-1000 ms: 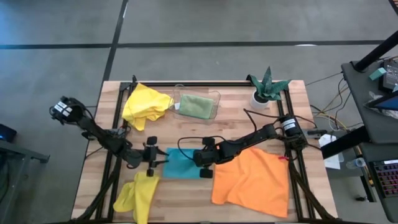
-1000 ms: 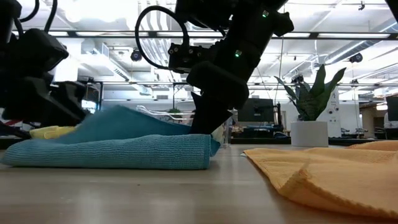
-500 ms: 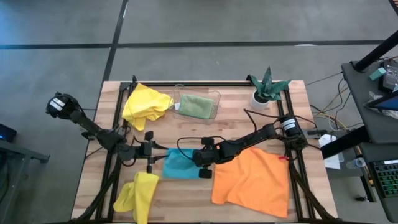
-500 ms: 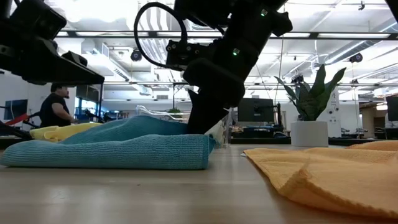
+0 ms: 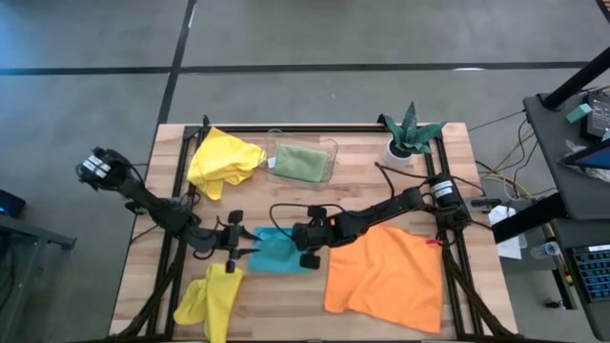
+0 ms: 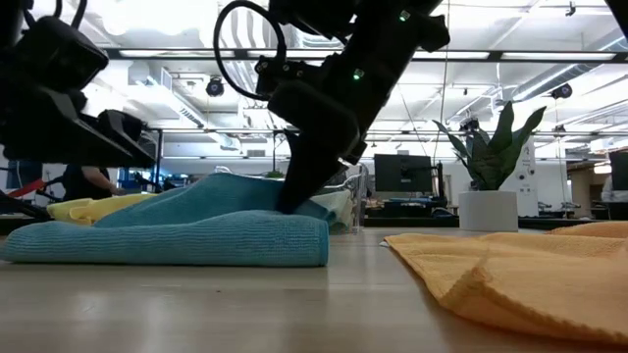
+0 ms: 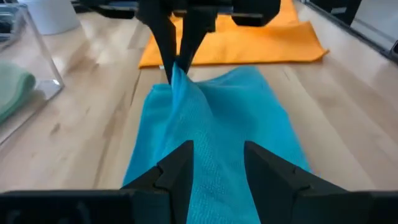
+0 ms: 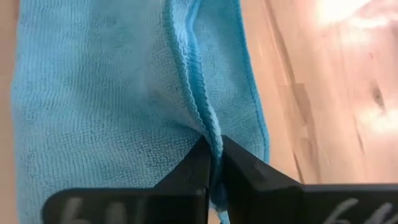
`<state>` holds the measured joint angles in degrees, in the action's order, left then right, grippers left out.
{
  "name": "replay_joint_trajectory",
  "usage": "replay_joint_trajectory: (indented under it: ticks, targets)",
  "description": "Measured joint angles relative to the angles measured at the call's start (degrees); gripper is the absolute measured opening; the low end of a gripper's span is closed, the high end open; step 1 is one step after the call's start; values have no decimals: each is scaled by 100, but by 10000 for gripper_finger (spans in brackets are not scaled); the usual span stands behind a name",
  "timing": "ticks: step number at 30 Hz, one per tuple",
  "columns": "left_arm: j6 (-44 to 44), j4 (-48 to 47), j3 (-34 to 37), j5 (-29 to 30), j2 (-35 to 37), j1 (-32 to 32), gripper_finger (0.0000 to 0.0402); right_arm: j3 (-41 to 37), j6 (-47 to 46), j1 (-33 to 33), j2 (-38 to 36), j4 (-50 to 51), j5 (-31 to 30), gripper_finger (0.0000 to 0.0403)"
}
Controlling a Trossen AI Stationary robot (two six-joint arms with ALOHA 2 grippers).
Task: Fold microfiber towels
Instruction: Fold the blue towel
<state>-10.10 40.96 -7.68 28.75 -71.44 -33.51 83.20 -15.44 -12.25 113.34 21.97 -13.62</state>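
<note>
A turquoise blue towel lies folded at the table's middle. My right gripper is shut on it near its right end. My left gripper stands open just over the towel's left end, clear of it in the low view. One yellow towel lies crumpled at the far left, another at the near left edge. The orange towel is spread at the right. A sage green towel rests inside the clear tray. My right gripper pinches a raised ridge of the blue towel's upper layer between its two fingers, where hemmed edges run together. The fingers slant down from the table's right side. The pinched part stands up as a hump; the layers below stay on the table.
A potted plant stands at the far right. The orange towel's near edge lies close to the right of the blue one. A black frame runs along the table's sides. Bare wood shows between the near yellow towel and the orange one.
My left gripper rose a little by the blue towel's left end, still open. My right gripper kept its pinch and shifted the raised ridge slightly toward the left gripper; the bottom layers stayed flat.
</note>
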Motion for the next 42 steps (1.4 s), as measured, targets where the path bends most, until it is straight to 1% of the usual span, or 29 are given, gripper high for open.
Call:
replay_joint_trajectory:
  ticks: [4, 7, 11, 14, 19, 25, 29, 33, 36, 42]
  targets:
    - [-1, 75, -222, 4, -639, 6, 126, 0, -4, -11, -2, 27, 8, 44]
    - [-4, 60, -403, 48, -1091, 14, 126, 0, -75, -9, -4, 52, 7, 75]
    - [-11, 60, -592, 285, -1626, 24, 126, 0, -50, -9, -9, 51, 6, 120]
    - [-177, 66, -675, 377, -1909, 65, 126, 11, -76, -9, -54, 175, 12, 147]
    - [-574, 47, -674, 450, -2123, 165, 126, 195, -182, -46, -156, 846, 28, 176]
    - [-758, -72, -661, 455, -2081, 194, 126, 256, -254, -118, -495, 1065, 12, 184]
    - [-756, -107, -658, 455, -2039, 196, 125, 256, -199, -219, -738, 1138, -19, 177]
    - [-760, -148, -653, 428, -1959, 196, 125, 256, -201, -395, -935, 1231, -237, 170]
    - [-762, -137, -663, 269, -1830, 194, 125, 247, -168, -564, -1002, 1256, -350, 169]
    - [-591, -136, -672, 246, -1389, 183, 125, 214, -175, -923, -1016, 1373, -615, 169]
